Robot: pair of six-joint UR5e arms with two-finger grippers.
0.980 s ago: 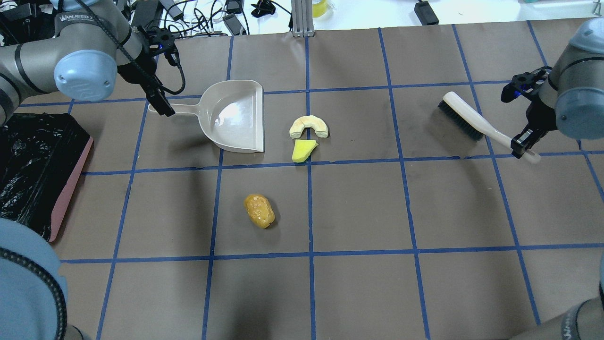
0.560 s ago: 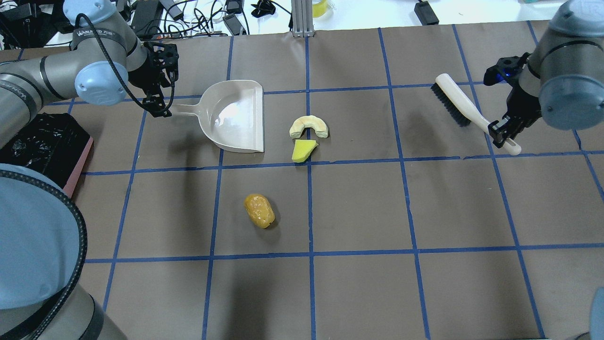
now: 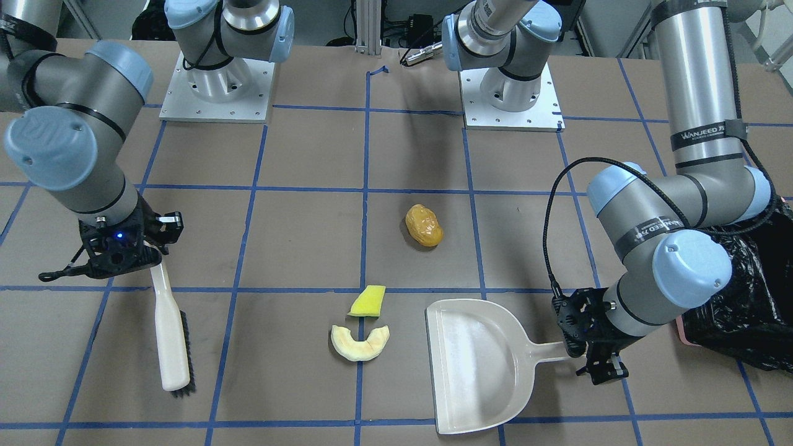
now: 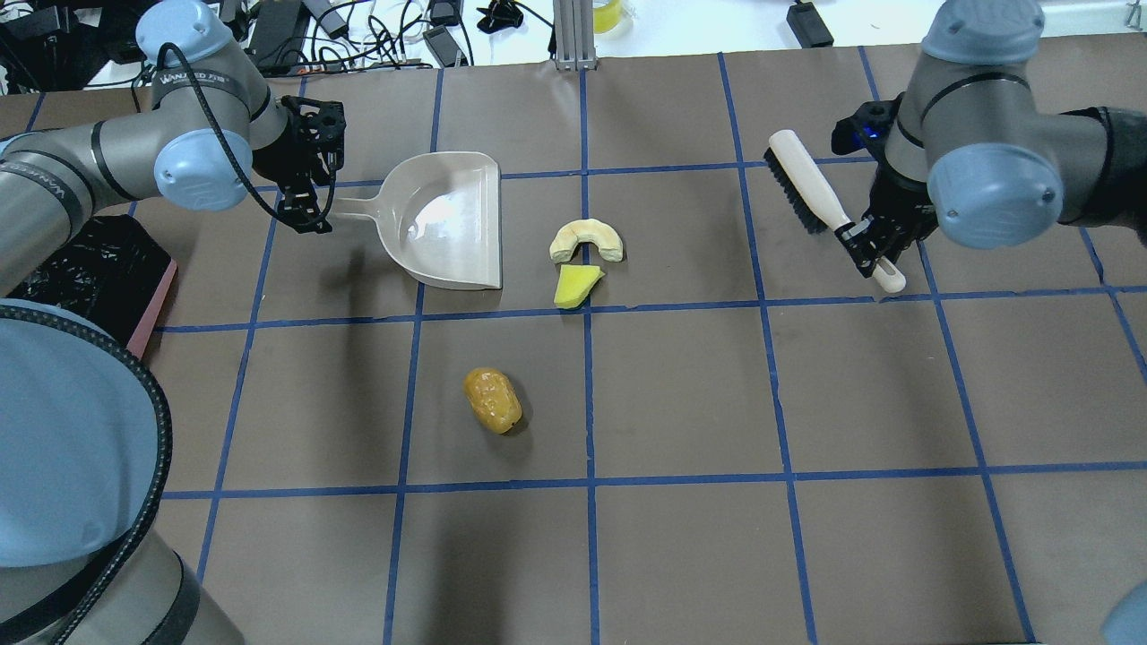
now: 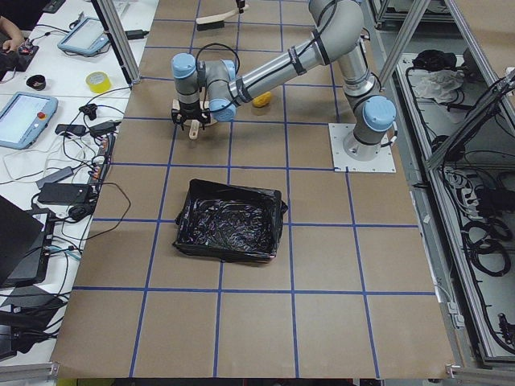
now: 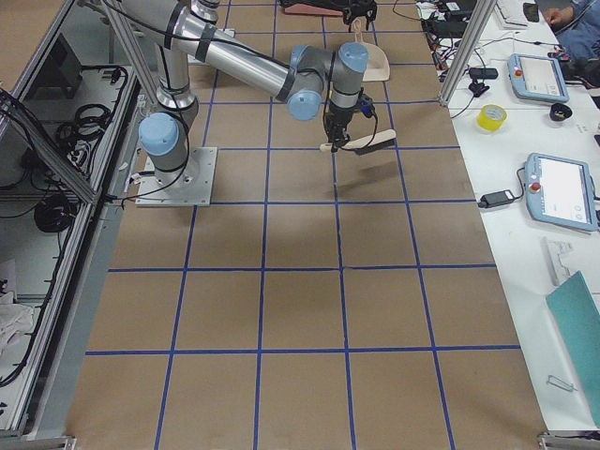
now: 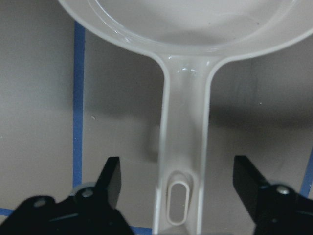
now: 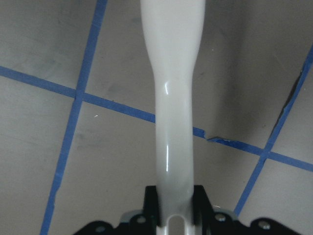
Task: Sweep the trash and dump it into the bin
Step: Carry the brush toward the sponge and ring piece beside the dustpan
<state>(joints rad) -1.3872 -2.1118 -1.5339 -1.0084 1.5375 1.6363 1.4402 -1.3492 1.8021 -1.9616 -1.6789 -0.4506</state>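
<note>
The trash lies on the brown table: a glossy orange lump (image 4: 492, 400), a yellow-green wedge (image 4: 576, 285) and a cream crescent (image 4: 586, 240). The cream dustpan (image 4: 448, 219) sits just left of the crescent, its mouth toward it. My left gripper (image 4: 309, 215) is open, its fingers (image 7: 110, 181) wide apart on either side of the dustpan handle (image 7: 183, 147). My right gripper (image 4: 874, 251) is shut on the handle of a cream brush (image 4: 806, 193), held to the right of the trash. The pink bin (image 4: 152, 300) with its black bag (image 4: 81, 260) is at the left edge.
Blue tape lines grid the table. Cables and power bricks (image 4: 358, 27) lie beyond the far edge. A metal post (image 4: 573, 36) stands at the far middle. The arm bases (image 3: 217, 80) are at the robot's side.
My right arm has carried the brush leftward, nearer the trash. My left arm has turned at the wrist and stays at the dustpan handle. Dustpan and trash have not moved.
</note>
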